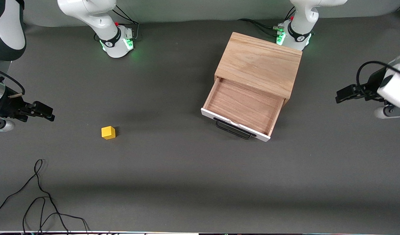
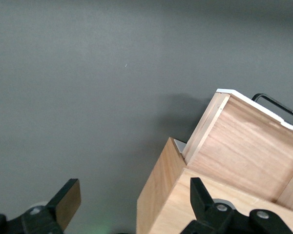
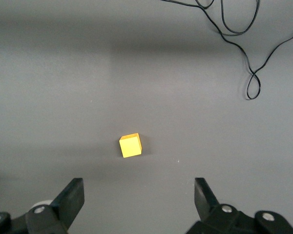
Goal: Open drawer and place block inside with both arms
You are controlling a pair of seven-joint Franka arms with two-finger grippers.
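The light oak cabinet (image 1: 260, 63) stands near the left arm's base. Its white-fronted drawer (image 1: 244, 106) with the black wire handle (image 1: 234, 130) is pulled out, and its wooden inside is empty. The yellow block (image 1: 108, 133) sits on the bare table toward the right arm's end. My right gripper (image 1: 51, 115) hangs open and empty over the table at that end; the right wrist view shows the block (image 3: 130, 146) apart from the open gripper (image 3: 136, 195). My left gripper (image 1: 338, 97) hangs open and empty over the table beside the cabinet (image 2: 166, 195), drawer (image 2: 244, 146) also visible.
Loose black cables (image 1: 40, 202) lie on the table near the front camera at the right arm's end and also show in the right wrist view (image 3: 244, 39). Both arm bases (image 1: 116, 42) stand along the table's edge farthest from the front camera.
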